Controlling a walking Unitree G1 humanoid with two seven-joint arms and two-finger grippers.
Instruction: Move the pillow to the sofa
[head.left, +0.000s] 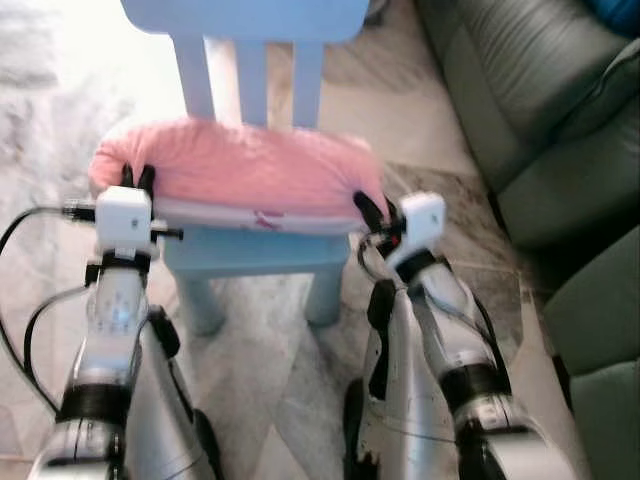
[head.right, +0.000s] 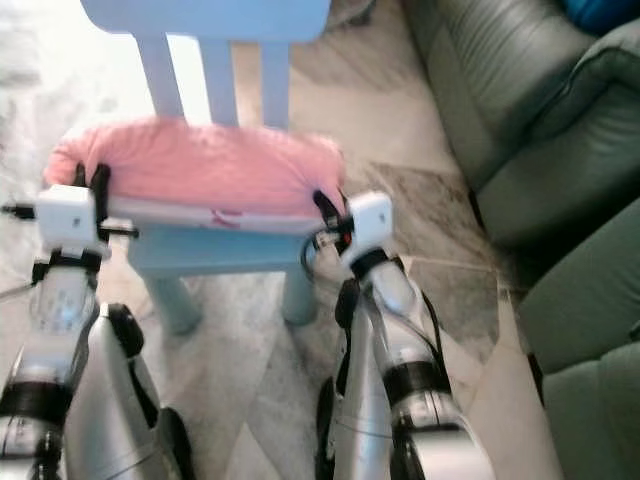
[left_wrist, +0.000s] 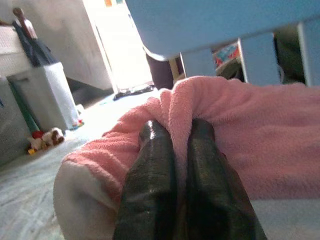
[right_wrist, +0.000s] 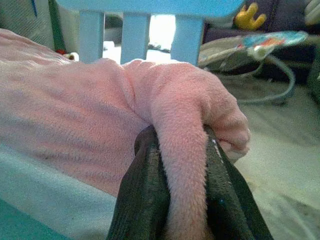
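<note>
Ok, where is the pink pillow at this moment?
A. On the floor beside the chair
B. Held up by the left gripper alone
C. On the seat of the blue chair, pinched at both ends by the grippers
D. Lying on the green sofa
C: the pink pillow lies on the blue chair, with the left gripper and right gripper each shut on a fold of it.

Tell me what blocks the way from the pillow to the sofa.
Nothing visible does. The pink pillow lies on the blue chair, pinched by the left pincer and right pincer. The sofa stands to the right across bare floor.
</note>
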